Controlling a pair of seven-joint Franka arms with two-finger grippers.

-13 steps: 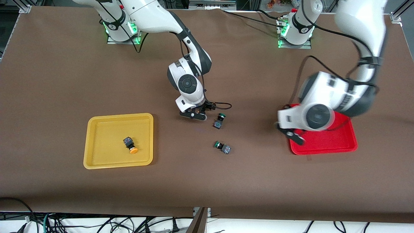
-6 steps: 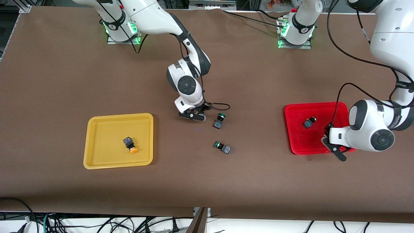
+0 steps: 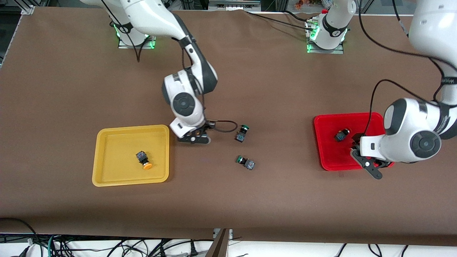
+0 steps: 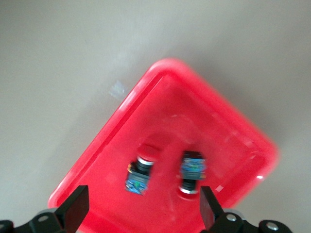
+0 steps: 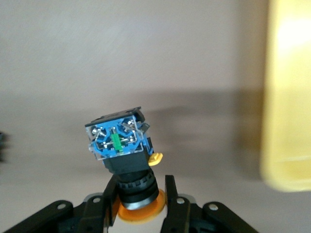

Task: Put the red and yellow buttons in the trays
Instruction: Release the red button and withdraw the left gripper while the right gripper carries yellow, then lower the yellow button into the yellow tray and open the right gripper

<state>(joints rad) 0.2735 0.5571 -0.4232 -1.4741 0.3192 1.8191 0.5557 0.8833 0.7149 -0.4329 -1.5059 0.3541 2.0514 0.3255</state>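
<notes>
My right gripper (image 3: pixel 194 138) is shut on a yellow button (image 5: pixel 121 141), held by its cap end well above the brown table beside the yellow tray (image 3: pixel 117 142). The right wrist view shows that tray's rim (image 5: pixel 289 97) close by. Another yellow button (image 3: pixel 144 160) lies in the yellow tray. My left gripper (image 3: pixel 369 162) is open and empty over the near part of the red tray (image 3: pixel 335 157). The left wrist view shows the red tray (image 4: pixel 194 111) holding two red buttons, one (image 4: pixel 140 171) beside the other (image 4: pixel 192 171). The front view shows one red button (image 3: pixel 341 135); the arm hides the other.
Two green-capped switches lie on the table between the trays, one (image 3: pixel 242 132) farther from the front camera than the other (image 3: pixel 245 162). A black cable loop hangs from the right wrist near the farther one.
My right gripper has moved with the yellow button away from the green switches toward the yellow tray. My left arm swung to the red tray's near edge and has since barely shifted.
</notes>
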